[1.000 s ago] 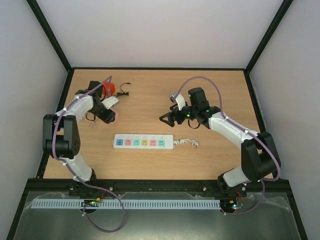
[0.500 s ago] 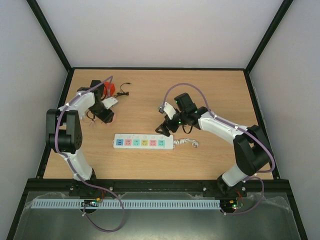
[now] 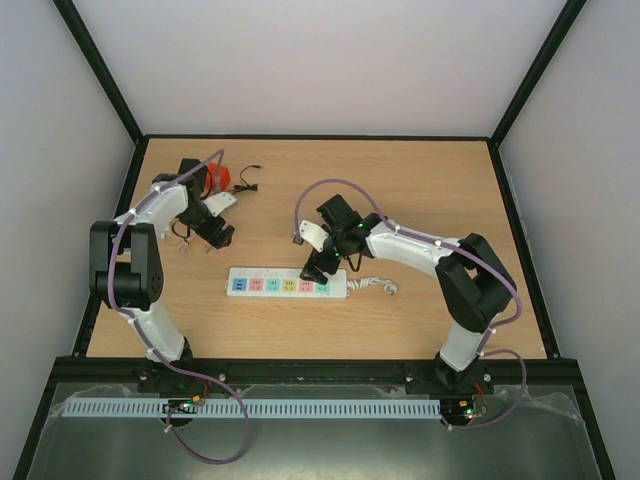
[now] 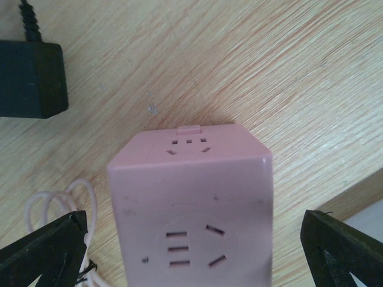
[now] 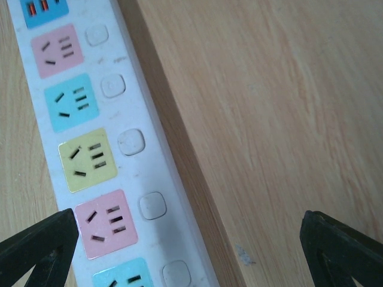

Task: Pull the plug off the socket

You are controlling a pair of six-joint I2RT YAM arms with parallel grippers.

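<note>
Left tool (image 4: 191, 242) splayed wide, right tool (image 5: 188, 246) splayed, apparently low.

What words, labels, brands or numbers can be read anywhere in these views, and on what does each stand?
No text can be read in any view.
On the power strip: only coloured outlet faces and blank buttons in the right wrist view; the top view is too small to tell.
On the pink cube socket: slots only, no lettering.
On the black adapter: the visible faces are plain.

Wooden table (image 3: 440, 180); plain white walls (image 3: 320, 60); black frame (image 3: 100, 70)
</note>
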